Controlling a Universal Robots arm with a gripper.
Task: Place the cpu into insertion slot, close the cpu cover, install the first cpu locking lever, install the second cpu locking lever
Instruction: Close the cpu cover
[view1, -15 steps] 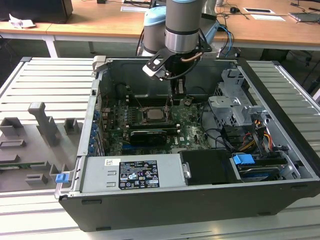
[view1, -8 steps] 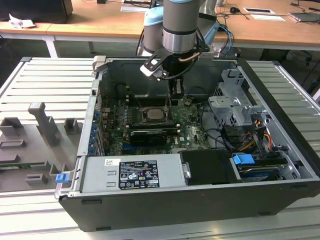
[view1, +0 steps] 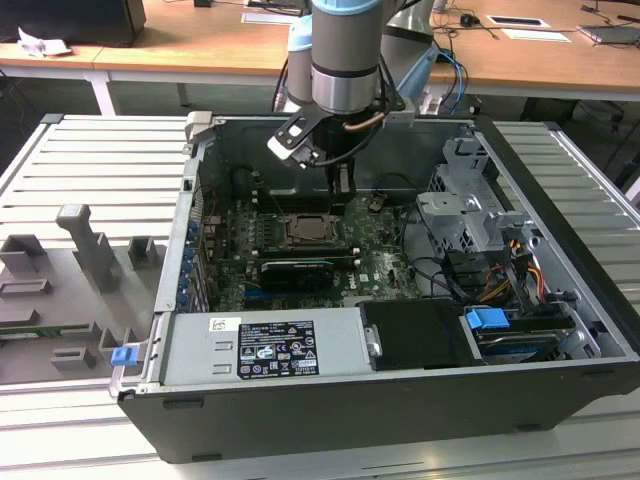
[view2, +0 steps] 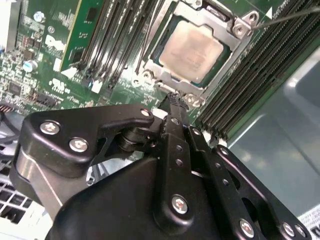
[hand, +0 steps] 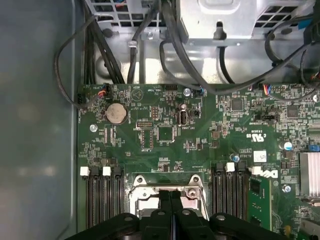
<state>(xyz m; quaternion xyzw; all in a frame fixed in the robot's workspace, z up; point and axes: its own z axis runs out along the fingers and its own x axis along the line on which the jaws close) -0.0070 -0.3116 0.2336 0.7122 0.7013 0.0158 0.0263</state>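
One cpu (view2: 192, 49) lies flat in the insertion slot (view1: 312, 229), pale metal face up. The one cpu cover (view2: 155, 55) is folded down around it, framing it on the green motherboard (hand: 150, 145). The single pincer (view2: 173, 97) has its two fingers pressed together with nothing between them. Its tip is at the cover's edge; whether it touches I cannot tell. In the first wrist view, four long black memory slots (hand: 105, 200) stand on one side of the socket, and one round coin battery (hand: 115, 113) lies farther out. In the exterior view, one arm (view1: 345, 60) reaches down into the open computer case (view1: 560, 300), which rests on a ribbed grey tabletop (view1: 90, 160).
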